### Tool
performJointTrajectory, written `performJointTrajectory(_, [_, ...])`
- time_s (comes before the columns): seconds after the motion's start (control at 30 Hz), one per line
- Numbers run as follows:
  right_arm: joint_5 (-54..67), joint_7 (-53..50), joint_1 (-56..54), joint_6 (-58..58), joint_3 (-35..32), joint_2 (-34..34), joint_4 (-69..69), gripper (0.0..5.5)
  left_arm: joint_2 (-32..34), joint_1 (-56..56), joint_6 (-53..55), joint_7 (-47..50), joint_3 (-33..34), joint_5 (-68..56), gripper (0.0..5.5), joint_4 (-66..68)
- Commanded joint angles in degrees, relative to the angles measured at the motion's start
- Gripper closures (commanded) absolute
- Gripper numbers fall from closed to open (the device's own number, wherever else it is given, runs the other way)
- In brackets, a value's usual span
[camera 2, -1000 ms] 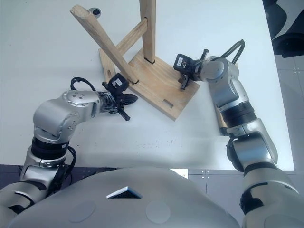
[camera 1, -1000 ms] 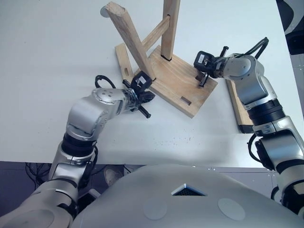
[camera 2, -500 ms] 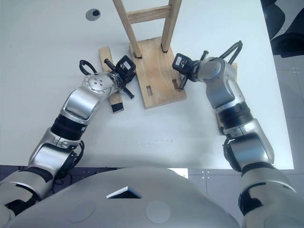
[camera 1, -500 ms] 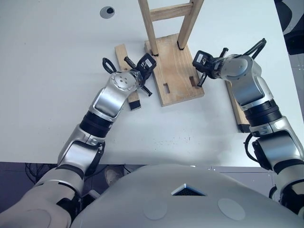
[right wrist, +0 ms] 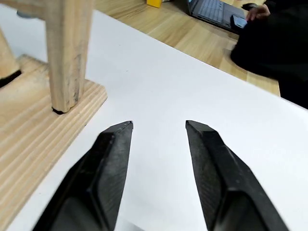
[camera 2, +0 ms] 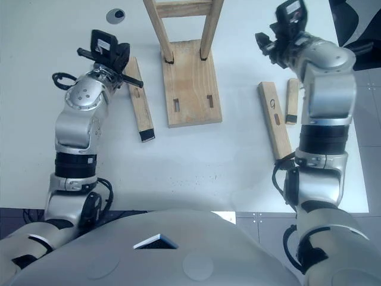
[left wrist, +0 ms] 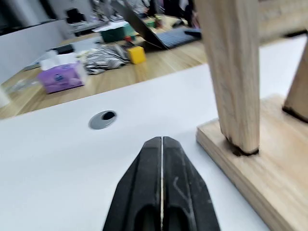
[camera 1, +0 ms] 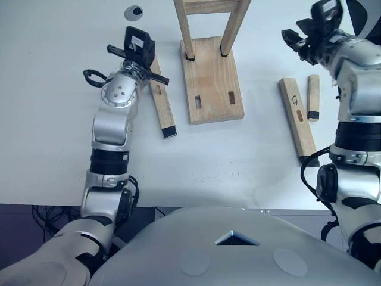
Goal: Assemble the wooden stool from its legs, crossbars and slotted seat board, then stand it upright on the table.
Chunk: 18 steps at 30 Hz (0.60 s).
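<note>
White counter (camera 1: 238, 155) spreads out in front of you, with a round grey cable hole (camera 1: 134, 11) near its far left side and a cluttered wooden desk (left wrist: 120, 72) in the room beyond. Your seat board (camera 1: 211, 89) lies flat near the middle of the counter. Two legs stand upright in its far pair of slots, the left leg (camera 1: 184, 30) and the right leg (camera 1: 233, 27), joined higher up by a crossbar (camera 1: 208, 6). The two near slots, one (camera 1: 198, 102) on the left and one (camera 1: 231, 97) on the right, are open with nothing in them. A loose leg (camera 1: 162, 107) lies flat on the counter just beside the board's left edge, its dark-tipped end toward you. On the right, well apart from the board, a second loose leg (camera 1: 297, 119) with a slot cut in it lies flat, and a short crossbar piece (camera 1: 313, 96) lies just beside it on its outer side. Your left tool (left wrist: 161, 144) has its two black fingers pressed together and grips nothing. It sits over the far end of the left loose leg, pointing across the counter between the cable hole and the board's corner; it does not touch the leg. Your right tool (right wrist: 159, 126) is partly open and empty, raised at the far right beyond the two loose pieces and clear of the board, with the corner of the board that carries the right leg in front of it.
</note>
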Motion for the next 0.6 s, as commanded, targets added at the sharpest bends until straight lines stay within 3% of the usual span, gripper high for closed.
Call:
performJointTrajectory(0.03, [1.47,-1.32,6.81,5.98,-4.29,-4.07,-0.06,2.76,-0.33,6.24,0.00,2.23,5.79,-1.26,5.50,-7.18])
performJointTrajectory(0.2, [1.81,-0.32,11.40,7.33,-2.40,-7.58,-1.45,2.04,0.47,8.17,-2.78,1.87,8.39,-1.25,5.50,-8.26])
performJointTrajectory(0.3, [2.12,-1.57,15.14,8.74,-4.00,-8.53,-2.61,2.04,-2.03,6.75,-2.89,1.37,7.36,-3.18,5.50,-9.32])
performJointTrajectory(0.5, [2.34,-1.78,21.06,8.66,-2.59,-8.79,-0.91,2.04,1.40,7.83,-4.38,-0.28,10.28,-3.08,5.50,-8.78])
performJointTrajectory(0.6, [4.11,0.95,23.53,11.20,-0.98,-9.36,-1.06,2.56,1.21,6.51,-5.05,-0.15,10.76,-3.34,5.50,-8.16])
